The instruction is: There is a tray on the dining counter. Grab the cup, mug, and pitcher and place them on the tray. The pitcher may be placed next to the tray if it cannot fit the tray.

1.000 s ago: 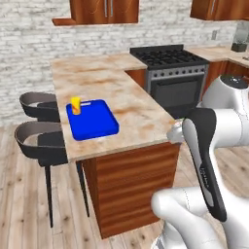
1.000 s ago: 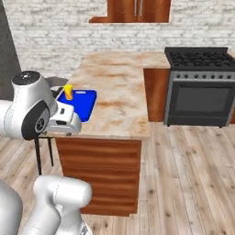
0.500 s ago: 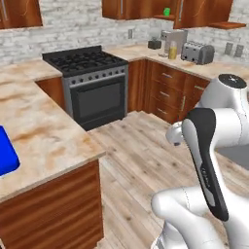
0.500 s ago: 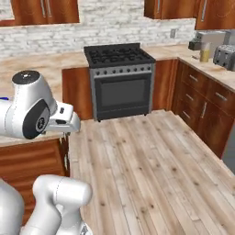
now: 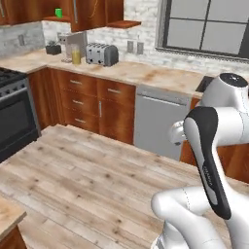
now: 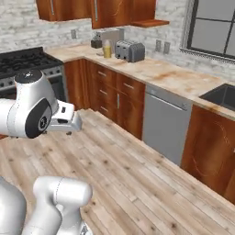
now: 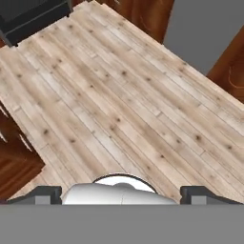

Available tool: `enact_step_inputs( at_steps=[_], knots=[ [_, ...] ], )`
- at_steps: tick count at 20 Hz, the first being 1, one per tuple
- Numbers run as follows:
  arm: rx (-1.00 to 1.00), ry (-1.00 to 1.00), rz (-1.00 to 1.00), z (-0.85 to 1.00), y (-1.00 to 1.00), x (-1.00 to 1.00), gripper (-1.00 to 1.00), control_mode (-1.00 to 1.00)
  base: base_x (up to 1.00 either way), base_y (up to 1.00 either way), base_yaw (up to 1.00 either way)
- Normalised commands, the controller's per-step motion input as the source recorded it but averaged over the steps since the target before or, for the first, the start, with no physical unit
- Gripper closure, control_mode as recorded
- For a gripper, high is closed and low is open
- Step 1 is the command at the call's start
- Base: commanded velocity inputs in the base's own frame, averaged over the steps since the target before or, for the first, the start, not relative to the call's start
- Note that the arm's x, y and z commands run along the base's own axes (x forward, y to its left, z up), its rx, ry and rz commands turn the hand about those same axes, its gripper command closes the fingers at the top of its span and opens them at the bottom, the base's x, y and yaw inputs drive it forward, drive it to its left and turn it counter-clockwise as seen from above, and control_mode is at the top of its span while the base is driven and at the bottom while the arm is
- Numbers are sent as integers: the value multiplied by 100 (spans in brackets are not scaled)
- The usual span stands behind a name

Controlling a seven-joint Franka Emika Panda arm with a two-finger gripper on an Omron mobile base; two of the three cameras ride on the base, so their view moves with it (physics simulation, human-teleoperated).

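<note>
Gripper [image 7: 123, 194] wide open and empty, tips spread at the bottom of the hand view with only my own white base and plank floor [image 7: 124, 105] between them, and I'd say that's deliberate: jaws ready, the arm [image 5: 209, 160] folded in close above the base for travelling, not reaching. From the right base view the hand hangs out at 9 o'clock, well above the boards and touching nothing. Now, the targets: the pitcher [image 5: 76, 56], amber liquid inside, stands upright at 11 o'clock in the left base view, on the back desk [image 5: 146, 73] near the wall and just beside the toaster [image 5: 101, 54]. It looks parked there like any kitchen item, and it's well apart from the robot. Higher up, at 11 o'clock again, a small green thing on a shelf [image 5: 53, 19] under the cabinets is most likely the mug [image 5: 59, 13], though it's too small to be certain. A beige corner at 8 o'clock looks like the dining desk [image 5: 7, 214], close by the base. Around the room: black stove [image 5: 14, 112] at 9 o'clock, grey dishwasher [image 5: 158, 126] dead centre, a window [image 5: 209, 26] at 1 o'clock, and a sink [image 6: 222, 95] at 3 o'clock in the right base view. Pale wood flooring spreads wide and bare between robot and cabinets, so the approach looks clear.
</note>
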Motion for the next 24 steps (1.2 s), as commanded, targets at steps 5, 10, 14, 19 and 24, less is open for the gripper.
enact_step_inputs(
  at_steps=[5,10,14,19,24],
  knots=[
    [0,0,0,0,0,0,-100,100,54,0,-68],
    [0,0,0,0,0,0,-100,100,63,0,-66],
    [0,0,0,0,0,0,-100,100,88,22,-52],
    [0,0,0,0,0,0,-100,100,100,34,-22],
    [0,0,0,0,0,0,-100,100,100,45,-7]
  ],
)
